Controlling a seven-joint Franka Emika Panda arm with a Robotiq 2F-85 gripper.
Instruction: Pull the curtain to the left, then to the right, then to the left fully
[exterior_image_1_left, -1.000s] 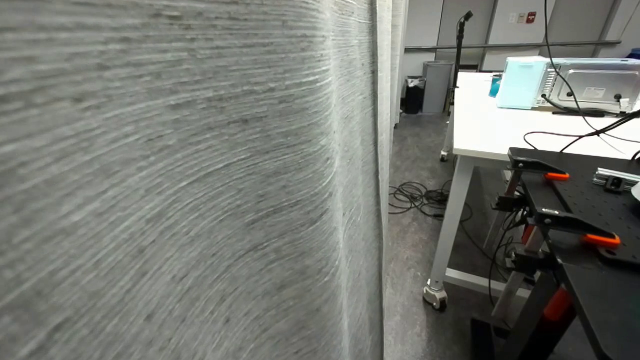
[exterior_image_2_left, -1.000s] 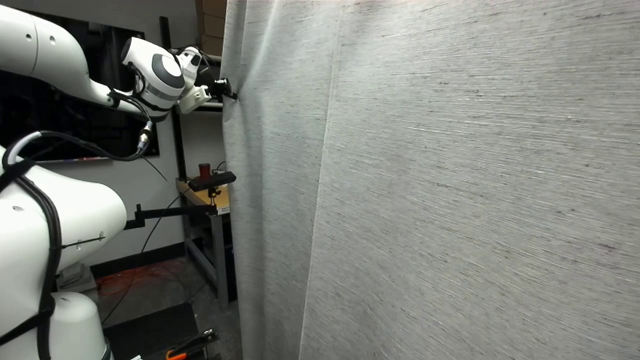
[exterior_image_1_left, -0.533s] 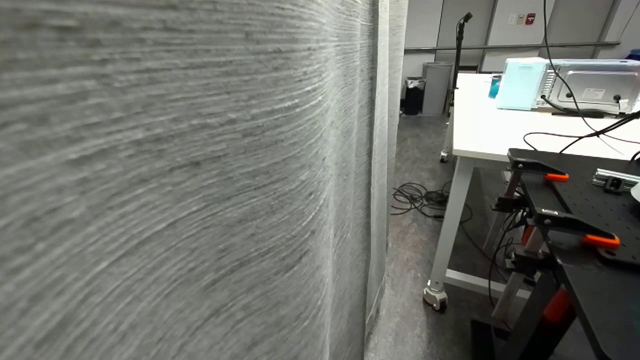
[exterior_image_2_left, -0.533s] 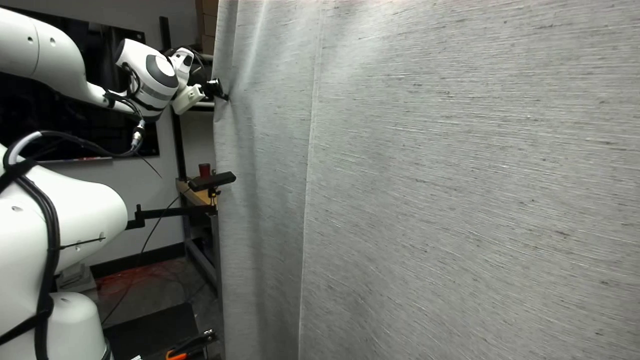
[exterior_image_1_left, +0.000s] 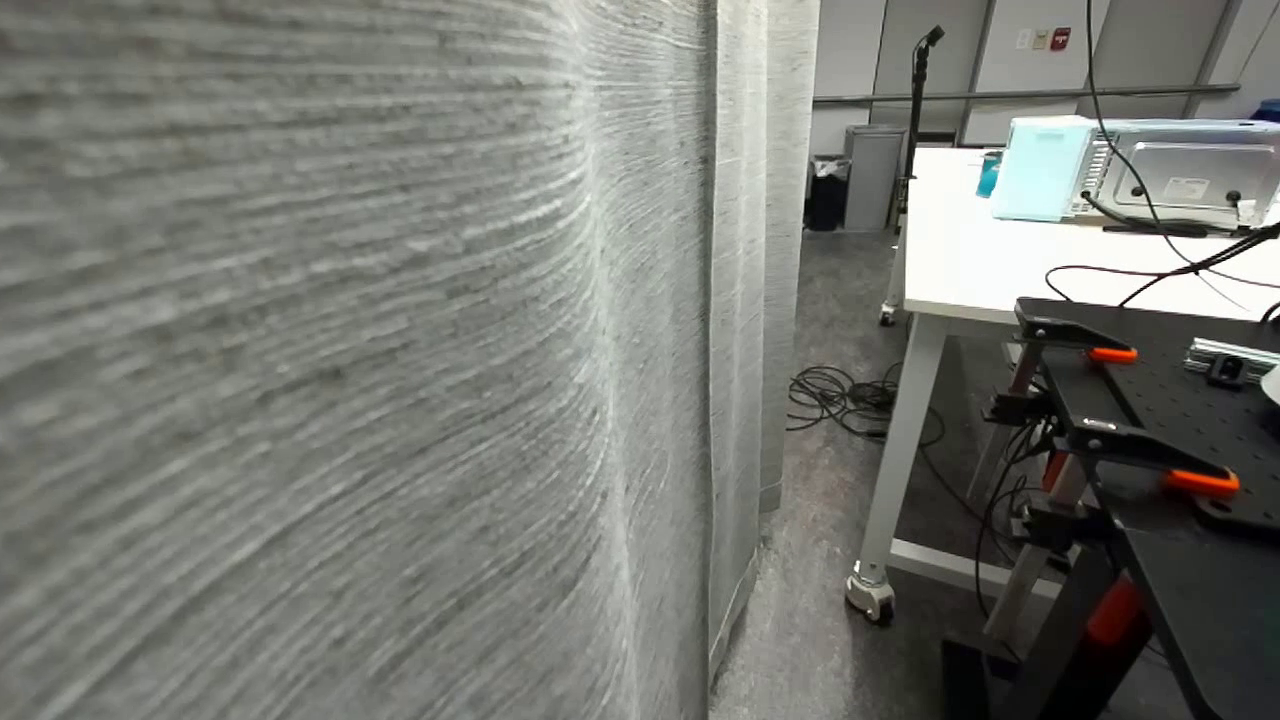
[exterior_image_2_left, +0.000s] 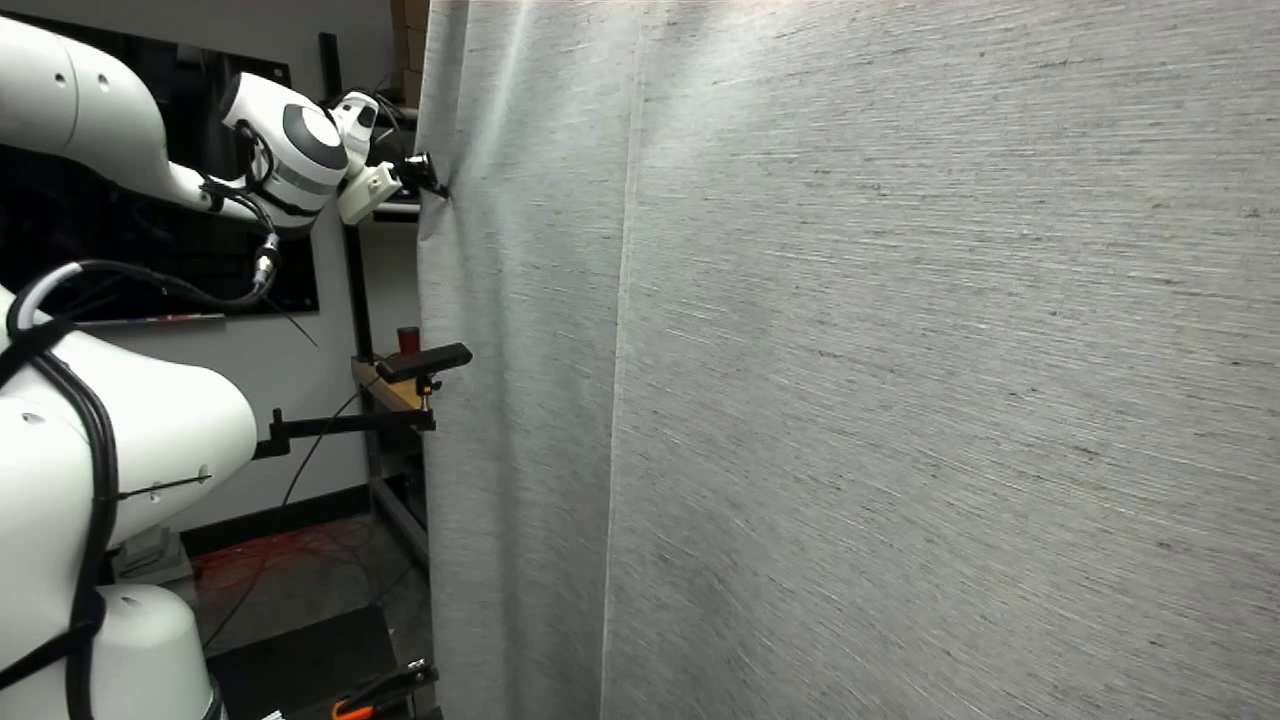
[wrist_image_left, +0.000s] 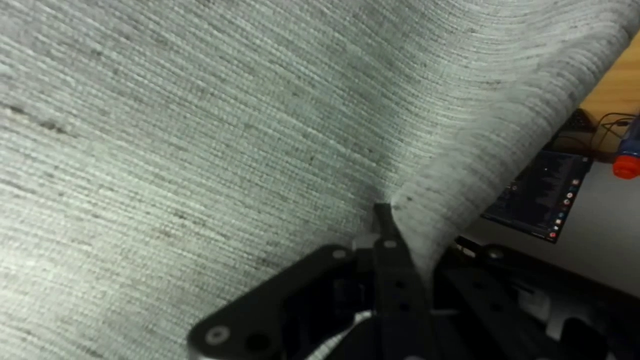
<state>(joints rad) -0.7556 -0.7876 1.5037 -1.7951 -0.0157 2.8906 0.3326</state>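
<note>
The curtain (exterior_image_2_left: 850, 350), pale grey-white woven cloth, fills most of an exterior view and hangs to the floor with soft vertical folds. Seen almost edge-on, the curtain (exterior_image_1_left: 350, 350) also covers the left half of an exterior view, and its hem shows above the floor. My gripper (exterior_image_2_left: 443, 190) is at the curtain's left edge, high up. In the wrist view, the gripper (wrist_image_left: 393, 212) pinches the curtain (wrist_image_left: 225, 140), and the cloth (wrist_image_left: 450, 195) bunches into a narrow fold between its fingers. One finger is largely hidden behind that fold.
A wooden desk (exterior_image_2_left: 390, 385) stands behind the curtain's left edge, and a camera on a black bracket (exterior_image_2_left: 425, 362) in front of it. A white wheeled table (exterior_image_1_left: 960, 240), a black clamped table (exterior_image_1_left: 1180, 430) and coiled cables (exterior_image_1_left: 840, 395) lie right of the curtain.
My gripper and the curtain's held edge have shifted left, covering more of the desk. The folds have moved left too, and more of the hem is visible. The gripper has stayed shut.
</note>
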